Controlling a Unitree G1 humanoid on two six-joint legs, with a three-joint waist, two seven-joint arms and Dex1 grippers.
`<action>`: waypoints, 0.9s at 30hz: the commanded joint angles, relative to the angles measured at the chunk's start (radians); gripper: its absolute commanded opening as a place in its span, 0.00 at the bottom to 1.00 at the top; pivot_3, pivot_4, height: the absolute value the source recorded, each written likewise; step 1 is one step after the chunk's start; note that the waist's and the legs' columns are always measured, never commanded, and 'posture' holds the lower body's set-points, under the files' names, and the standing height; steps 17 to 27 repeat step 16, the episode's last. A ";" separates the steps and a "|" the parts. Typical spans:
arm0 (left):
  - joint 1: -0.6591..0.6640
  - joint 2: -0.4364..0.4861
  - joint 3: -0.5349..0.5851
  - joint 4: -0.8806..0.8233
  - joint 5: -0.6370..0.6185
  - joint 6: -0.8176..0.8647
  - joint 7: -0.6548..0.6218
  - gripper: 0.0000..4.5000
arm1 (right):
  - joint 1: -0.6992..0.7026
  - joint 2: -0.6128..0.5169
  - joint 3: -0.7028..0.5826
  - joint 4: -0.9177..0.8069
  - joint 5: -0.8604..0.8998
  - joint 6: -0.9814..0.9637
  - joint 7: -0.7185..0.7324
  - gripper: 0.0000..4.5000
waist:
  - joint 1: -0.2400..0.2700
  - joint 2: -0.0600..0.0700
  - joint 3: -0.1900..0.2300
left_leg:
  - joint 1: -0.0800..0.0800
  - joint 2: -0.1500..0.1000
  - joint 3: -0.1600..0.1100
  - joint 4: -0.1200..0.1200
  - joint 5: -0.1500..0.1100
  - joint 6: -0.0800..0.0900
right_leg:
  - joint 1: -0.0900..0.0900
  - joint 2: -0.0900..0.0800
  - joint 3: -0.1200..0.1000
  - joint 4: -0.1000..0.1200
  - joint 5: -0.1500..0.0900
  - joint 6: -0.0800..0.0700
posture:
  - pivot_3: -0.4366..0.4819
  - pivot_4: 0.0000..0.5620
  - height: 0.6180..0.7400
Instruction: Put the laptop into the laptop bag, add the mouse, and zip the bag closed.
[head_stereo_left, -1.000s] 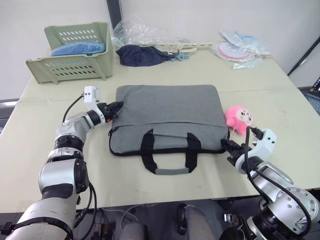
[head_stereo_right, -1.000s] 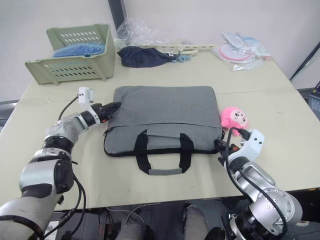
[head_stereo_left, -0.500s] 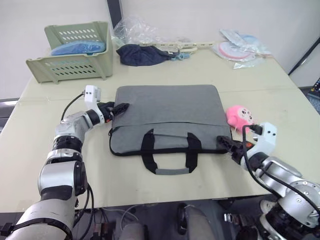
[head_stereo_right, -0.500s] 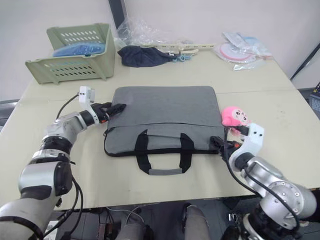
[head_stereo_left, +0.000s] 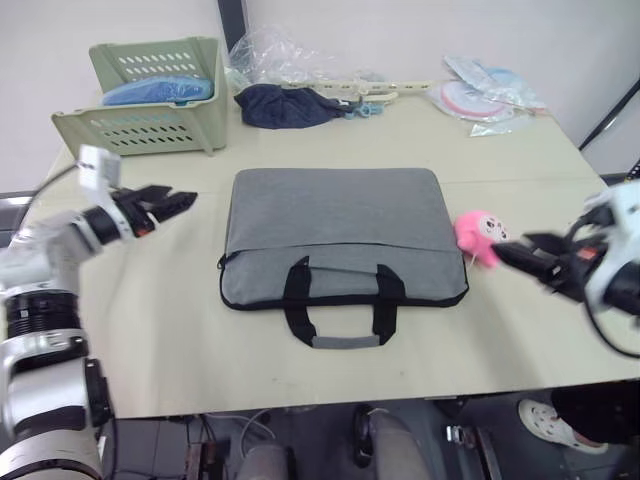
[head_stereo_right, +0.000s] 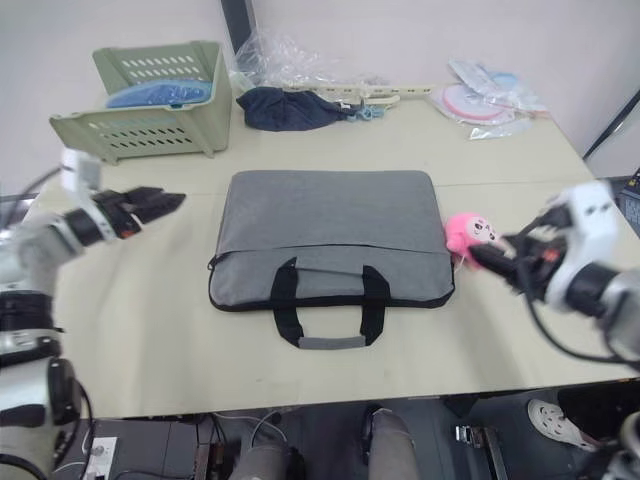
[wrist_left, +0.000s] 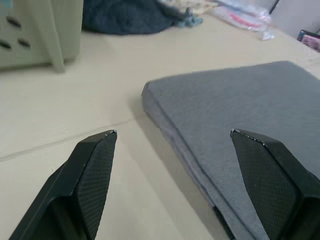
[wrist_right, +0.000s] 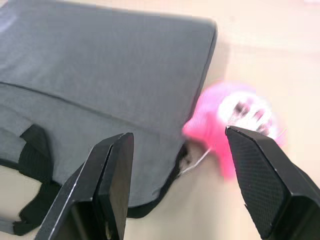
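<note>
Left eye view: the laptop bag (head_stereo_left: 335, 237) lies flat mid-table, apparently zipped, laptop and mouse presumably inside, so the task looks done. The left gripper (head_stereo_left: 172, 201) and right gripper (head_stereo_left: 522, 249) hang off to either side, fingers spread, holding nothing.

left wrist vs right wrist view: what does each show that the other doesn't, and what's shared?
Left wrist: the green basket, the dark blue cloth, the bag's far left corner, and the open left gripper.

Right wrist: the pink plush toy, the bag's black handles, and the open right gripper.

Both: the grey laptop bag on the beige table.
</note>
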 joint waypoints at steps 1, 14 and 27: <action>0.022 0.079 0.014 -0.137 -0.080 0.073 -0.106 0.87 | 0.001 -0.125 0.062 0.069 -0.023 -0.142 0.174 0.72 | 0.001 0.000 0.000 | 0.000 0.000 0.001 0.000 0.000 0.000 | 0.000 0.000 0.000 0.000 0.000 0.000 | 0.48 0.27 1.00; 0.212 0.359 0.161 -0.384 -0.269 0.230 -0.328 0.87 | -0.176 -0.403 0.325 0.304 -0.121 -0.492 0.572 0.72 | 0.001 0.007 0.017 | -0.009 0.001 0.000 0.002 0.000 -0.001 | -0.002 0.000 -0.002 -0.002 0.000 0.000 | 0.48 0.27 1.00; 0.220 0.342 0.182 -0.390 -0.270 0.219 -0.298 0.87 | -0.189 -0.397 0.346 0.313 -0.133 -0.508 0.582 0.72 | 0.000 0.007 0.017 | -0.009 0.001 0.000 0.002 0.000 -0.001 | -0.003 0.000 -0.002 -0.002 0.000 0.000 | 0.48 0.27 1.00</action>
